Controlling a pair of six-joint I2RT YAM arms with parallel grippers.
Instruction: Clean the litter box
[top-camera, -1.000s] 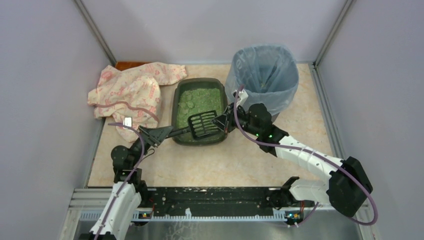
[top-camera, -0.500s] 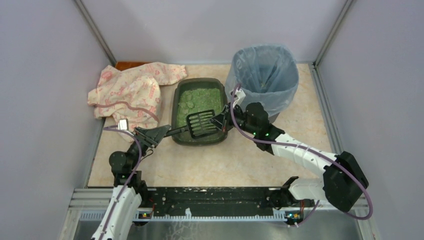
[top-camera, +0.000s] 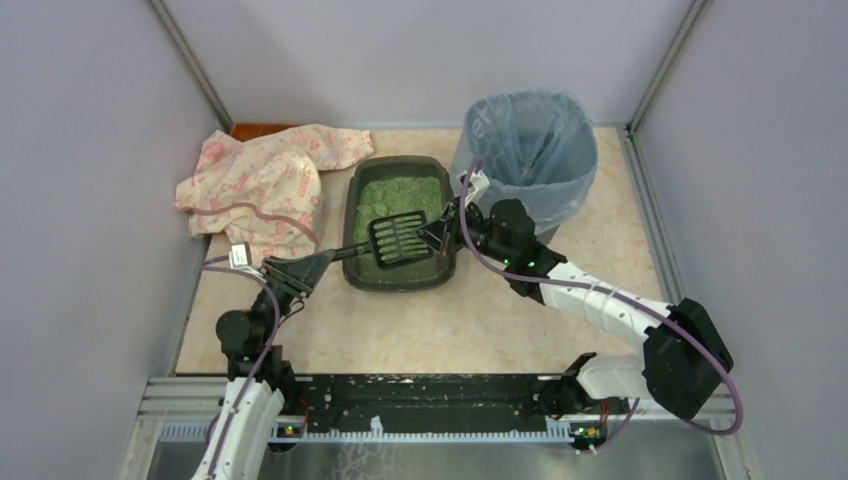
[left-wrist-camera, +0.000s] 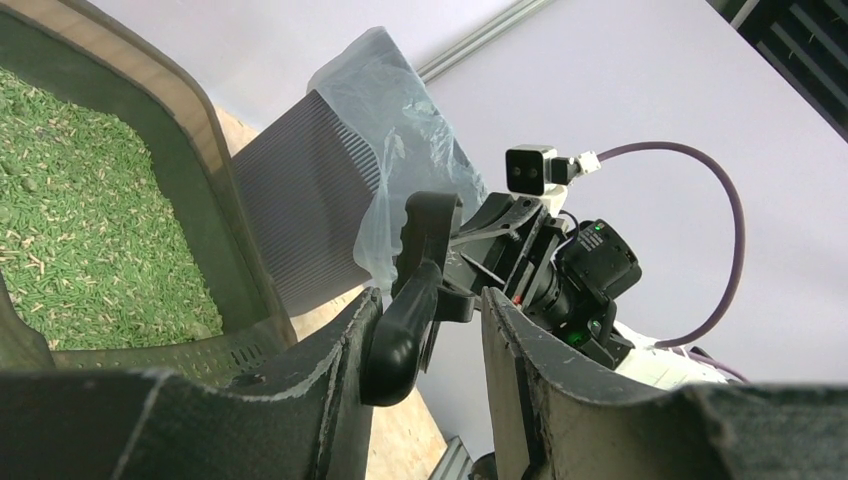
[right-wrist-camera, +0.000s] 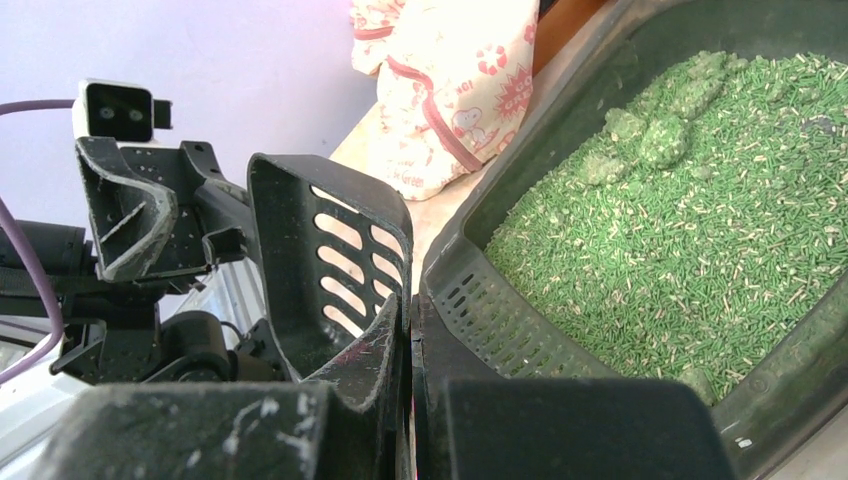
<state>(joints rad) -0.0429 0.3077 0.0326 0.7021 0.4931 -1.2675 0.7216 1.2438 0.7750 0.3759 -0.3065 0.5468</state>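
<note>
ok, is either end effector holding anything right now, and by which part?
Left end effector is open around the end of the black scoop's handle, not gripping it yet. Right end effector is shut and holds the scoop by its slotted head.

The right arm (top-camera: 600, 305) and the left arm (top-camera: 240, 420) have white shells and black joints. Behind the black right tool (top-camera: 435, 235) a purple cable (left-wrist-camera: 738, 230) loops.

top view: fixed high and behind, looks down on the whole table (top-camera: 450, 330). left wrist: low, close, faces right past litter box (left-wrist-camera: 210, 200) toward bin (left-wrist-camera: 310, 200). right wrist: low, close, faces left over litter toward cloth (right-wrist-camera: 450, 90). all three share litter box and scoop (top-camera: 400, 240).
</note>
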